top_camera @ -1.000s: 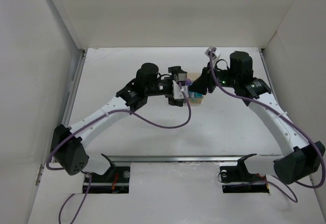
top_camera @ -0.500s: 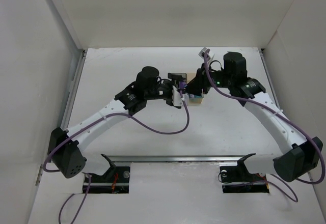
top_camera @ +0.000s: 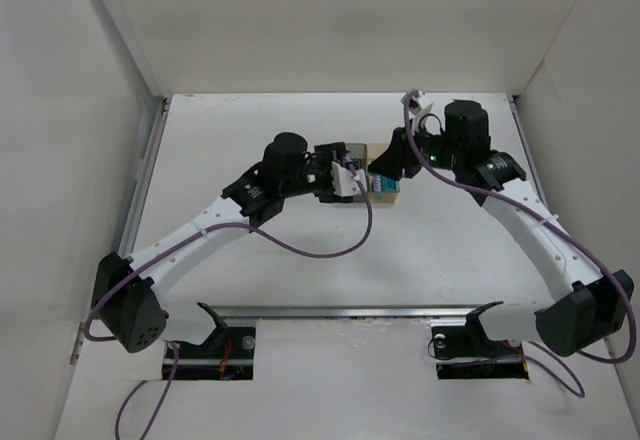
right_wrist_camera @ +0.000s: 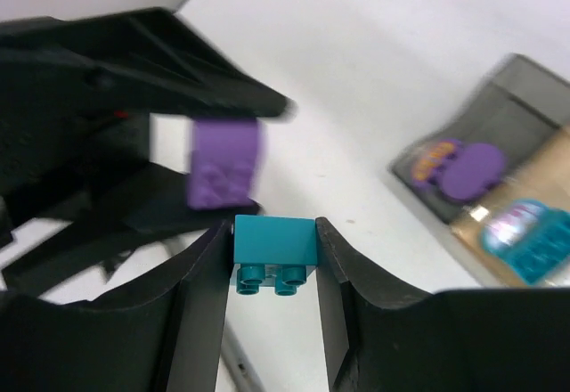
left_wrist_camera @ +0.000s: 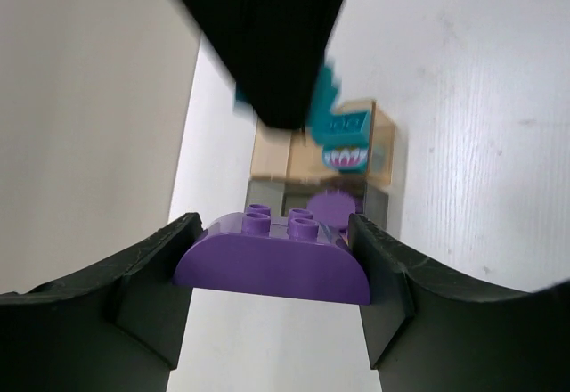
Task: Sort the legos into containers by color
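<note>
both arms are loaded and meet over the bins. the left gripper (left_wrist_camera: pixel 272 240) has its jaws pinching a purple brick (left_wrist_camera: pixel 272 269) by the ends, studs up. the right gripper (right_wrist_camera: pixel 274 232) has its jaws pinching a teal brick (right_wrist_camera: pixel 274 242) by the sides, studs down.

the two joined bins sit mid-table toward the far side, just under both grippers. the grey bin (right_wrist_camera: pixel 525 80) holds a purple piece w/ a bit of orange. the amber bin (right_wrist_camera: pixel 539 171) holds teal pieces. so purple probably goes grey, teal goes amber.

doing it well, imo:
- one arm at a time. in the left wrist view the right gripper's dark bulk hangs just above the amber bin (left_wrist_camera: pixel 272 151), close to the left fingers.
- bring each brick square over its own bin, clear of the shared wall between them.
- lower till the brick is inside the rim, then spread the jaws. bins are only a few bricks wide, so a high drop could bounce out.
- the purple brick is long; line it up w/ the grey bin (left_wrist_camera: pixel 267 194) so the ends don't catch the rim.

edges & room: the tightest spot is between the two grippers, near each other over the bins. the table (top_camera: pixel 300 280) has open room on the near side, left and right. the side walls (top_camera: pixel 80 160) are close to both arms' elbows, the right one most of all, so backing off toward the near side looks safer than outward.
</note>
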### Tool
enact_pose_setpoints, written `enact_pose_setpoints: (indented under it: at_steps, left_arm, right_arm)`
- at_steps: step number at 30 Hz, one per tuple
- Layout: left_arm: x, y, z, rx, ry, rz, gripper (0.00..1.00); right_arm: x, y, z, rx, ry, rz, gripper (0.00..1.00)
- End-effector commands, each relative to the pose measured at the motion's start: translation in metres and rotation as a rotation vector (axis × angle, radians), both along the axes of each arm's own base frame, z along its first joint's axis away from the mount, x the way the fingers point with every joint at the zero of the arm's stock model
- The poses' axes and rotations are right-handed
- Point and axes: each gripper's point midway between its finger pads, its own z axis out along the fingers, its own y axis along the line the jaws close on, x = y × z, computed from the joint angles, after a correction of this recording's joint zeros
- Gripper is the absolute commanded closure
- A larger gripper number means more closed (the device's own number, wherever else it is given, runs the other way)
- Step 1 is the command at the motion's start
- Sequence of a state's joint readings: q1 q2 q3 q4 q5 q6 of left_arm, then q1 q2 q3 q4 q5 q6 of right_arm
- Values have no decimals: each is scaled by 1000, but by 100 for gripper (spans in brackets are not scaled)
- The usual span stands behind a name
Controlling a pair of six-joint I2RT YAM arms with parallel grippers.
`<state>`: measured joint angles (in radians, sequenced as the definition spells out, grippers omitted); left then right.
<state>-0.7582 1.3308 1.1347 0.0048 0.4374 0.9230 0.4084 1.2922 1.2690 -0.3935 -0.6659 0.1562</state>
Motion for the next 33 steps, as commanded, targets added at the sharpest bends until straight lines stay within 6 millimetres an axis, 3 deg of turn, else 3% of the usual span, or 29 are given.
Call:
enact_pose_setpoints:
  at_steps: [1, 3, 9, 10, 11, 13, 16, 17, 19, 24, 25, 26, 29, 31, 33]
  left_arm:
    - [19, 36, -2, -41, 83, 182, 100]
    - [22, 46, -19, -24, 131, 222, 100]
    - [24, 54, -26, -60, 203, 273, 100]
    - [25, 53, -30, -53, 211, 274, 100]
    - [25, 53, -30, -59, 222, 278, 100]
    - [24, 53, -30, -64, 231, 282, 100]
    - [24, 53, -30, -64, 231, 282, 100]
    - [26, 51, -32, -65, 230, 282, 100]
    - [26, 51, -32, -65, 230, 282, 100]
    - [33, 46, -44, -51, 259, 288, 100]
    - [35, 46, -38, -63, 254, 298, 100]
    - [38, 44, -49, -44, 273, 301, 100]
    - [43, 37, -46, -46, 287, 296, 100]
    - [48, 31, -58, -23, 315, 290, 100]
    - [60, 25, -53, -45, 314, 289, 100]
  right_arm:
    - [38, -37, 9, -50, -51, -201, 100]
    - [49, -39, 4, -46, -35, -236, 100]
    - [109, -52, -29, -129, 16, -413, 100]
    - [123, -52, -53, -172, 62, -438, 100]
    - [132, -55, -63, -199, 81, -464, 100]
    - [158, -65, -80, -243, 105, -542, 100]
    - [176, -78, -91, -280, 115, -626, 100]
    - [179, -79, -105, -300, 137, -631, 99]
    - [187, -77, -109, -303, 141, -631, 90]
    - [198, -77, -128, -357, 174, -623, 30]
    - [198, -77, -128, -358, 174, -623, 25]
    - [197, -72, -121, -337, 157, -596, 18]
    - [196, -68, -111, -314, 143, -579, 13]
    - [194, -69, -94, -305, 115, -578, 13]
    - [192, -74, -80, -292, 97, -590, 13]
